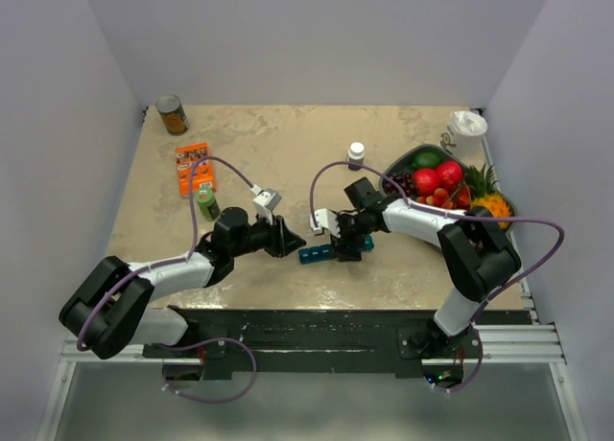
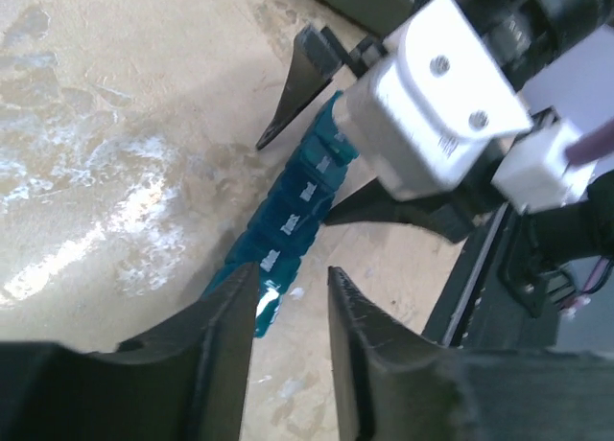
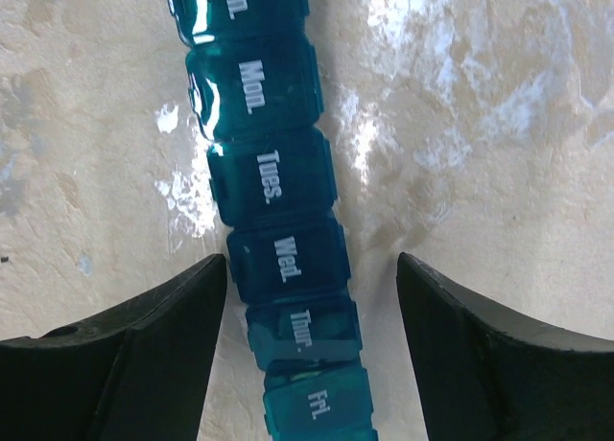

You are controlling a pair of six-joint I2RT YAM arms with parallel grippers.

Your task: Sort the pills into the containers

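The containers [image 1: 321, 252] form one slim teal strip of lidded day compartments lying on the table between my two grippers. In the right wrist view the containers [image 3: 278, 240] run up the middle, all visible lids down. My right gripper [image 3: 311, 260] is open and straddles the "Wed." and "Thur." compartments with table showing on both sides. My left gripper [image 2: 293, 273] is open with the near end of the containers [image 2: 288, 211] showing between its fingers. A white speck [image 2: 297, 292] lies there; I cannot tell whether it is a pill. No pills show plainly.
A dark bottle with a white cap [image 1: 356, 154] stands behind the right gripper [image 1: 343, 242]. A grey fruit tray [image 1: 398, 163] sits at the right, with a white cup [image 1: 467, 129] behind it. Orange packs [image 1: 195, 168], a green bottle [image 1: 207, 204] and a tin can [image 1: 173, 114] stand at the left.
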